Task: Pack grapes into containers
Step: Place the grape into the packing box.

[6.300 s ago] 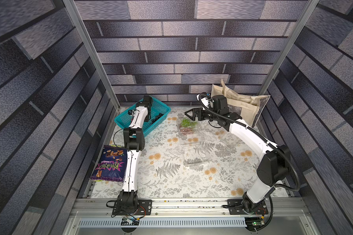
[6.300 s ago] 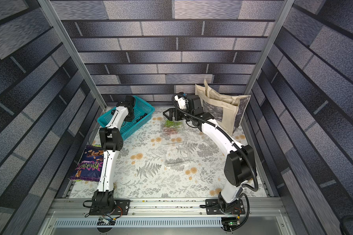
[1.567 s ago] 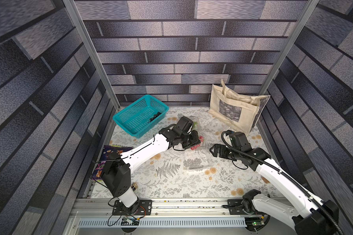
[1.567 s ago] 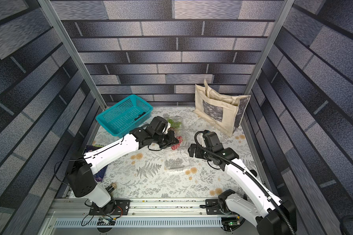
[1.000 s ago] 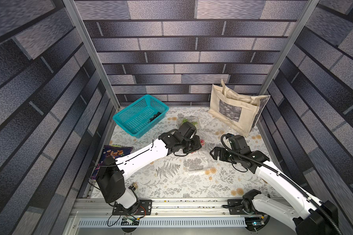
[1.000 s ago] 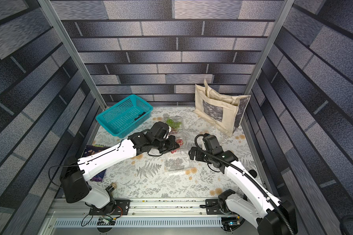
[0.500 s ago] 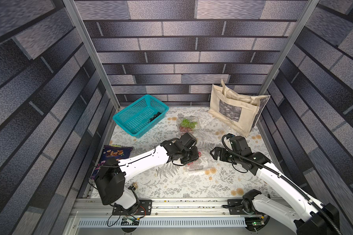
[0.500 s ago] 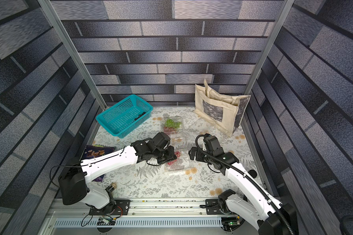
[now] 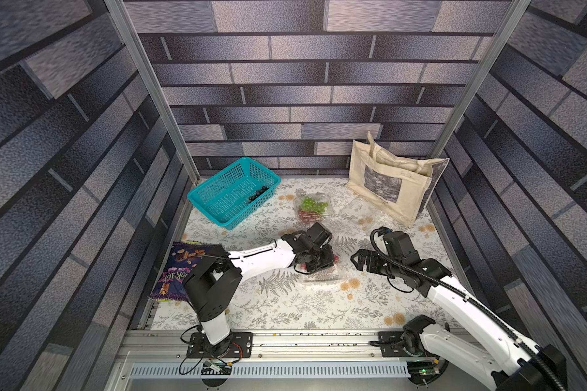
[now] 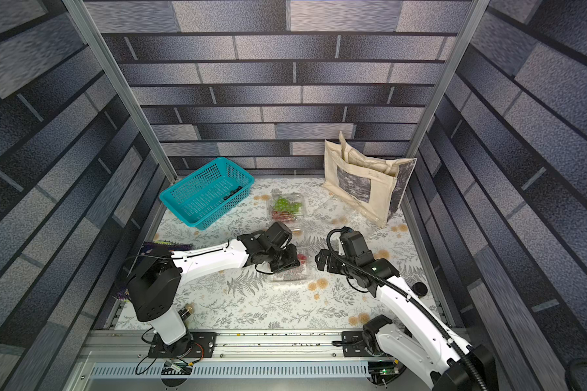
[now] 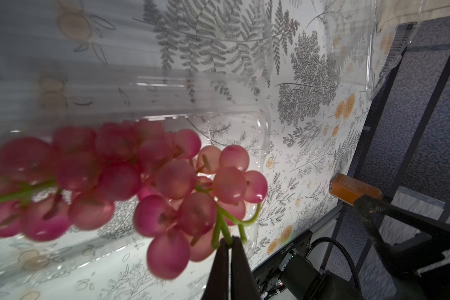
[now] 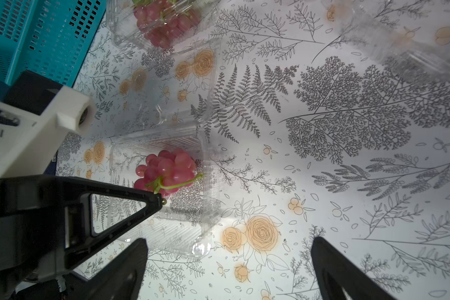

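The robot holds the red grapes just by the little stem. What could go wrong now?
1. The left gripper pinches only the thin stem of the red grapes, so the bunch might slip or swing.
2. Nothing holds the light clear container under them; the open right gripper hovers beside it, so it could slide when grapes land.

White links (image 9: pixel 261 259), black joints (image 9: pixel 214 287), triangular pincer fingers (image 12: pixel 130 192), looped cables (image 9: pixel 372 238)

left arm (image 9: pixel 261 259) across open container (image 9: pixel 323 278), tablecloth (image 9: pixel 302 306) in front apparently free
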Controlling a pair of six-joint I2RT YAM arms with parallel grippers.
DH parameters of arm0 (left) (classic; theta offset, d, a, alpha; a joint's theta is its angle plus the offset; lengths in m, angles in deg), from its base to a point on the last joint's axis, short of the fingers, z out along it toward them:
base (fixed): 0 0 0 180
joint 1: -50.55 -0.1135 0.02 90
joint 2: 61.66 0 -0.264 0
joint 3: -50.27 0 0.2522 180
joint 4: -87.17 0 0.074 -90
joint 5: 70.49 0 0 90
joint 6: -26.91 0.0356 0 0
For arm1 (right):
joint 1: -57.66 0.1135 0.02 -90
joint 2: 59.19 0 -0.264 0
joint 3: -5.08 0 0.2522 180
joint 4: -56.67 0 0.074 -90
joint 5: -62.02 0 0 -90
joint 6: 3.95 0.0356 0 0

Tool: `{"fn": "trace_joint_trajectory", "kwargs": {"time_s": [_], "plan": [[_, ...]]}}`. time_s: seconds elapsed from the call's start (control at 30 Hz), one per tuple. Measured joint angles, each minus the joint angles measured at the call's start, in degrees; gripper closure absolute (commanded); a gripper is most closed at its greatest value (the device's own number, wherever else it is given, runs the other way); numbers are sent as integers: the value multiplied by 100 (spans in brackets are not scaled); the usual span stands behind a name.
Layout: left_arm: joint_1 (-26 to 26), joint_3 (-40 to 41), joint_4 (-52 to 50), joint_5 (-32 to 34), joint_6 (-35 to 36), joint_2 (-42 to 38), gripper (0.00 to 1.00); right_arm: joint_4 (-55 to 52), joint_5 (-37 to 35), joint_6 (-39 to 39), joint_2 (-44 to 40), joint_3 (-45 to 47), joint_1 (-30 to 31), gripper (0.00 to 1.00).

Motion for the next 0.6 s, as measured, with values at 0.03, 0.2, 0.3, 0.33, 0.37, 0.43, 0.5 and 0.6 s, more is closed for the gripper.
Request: {"fn": "trace_joint_trajectory", "kwargs": {"time_s": [0.03,0.2,0.3,0.33,0.37,0.43,0.5,0.6], "plan": [[-28,4,48,-11,0,17,89,0,-13,0,0,0,0,0],[-157,7,275,-133,11,24,75,2,-63,2,94,0,0,0],[-186,-55,291,-153,48,24,60,4,-70,28,111,0,0,0],[-205,-101,286,-155,48,24,56,4,-81,39,111,0,0,0],[-232,-164,286,-162,55,24,51,4,-83,46,111,0,0,0],[-284,-317,278,-190,76,22,42,2,-83,52,111,-2,0,0],[-350,-457,269,-219,140,-11,34,0,-83,59,111,-7,0,0],[-527,-612,133,-234,219,-190,21,-2,-79,57,179,-46,2,0]]}}
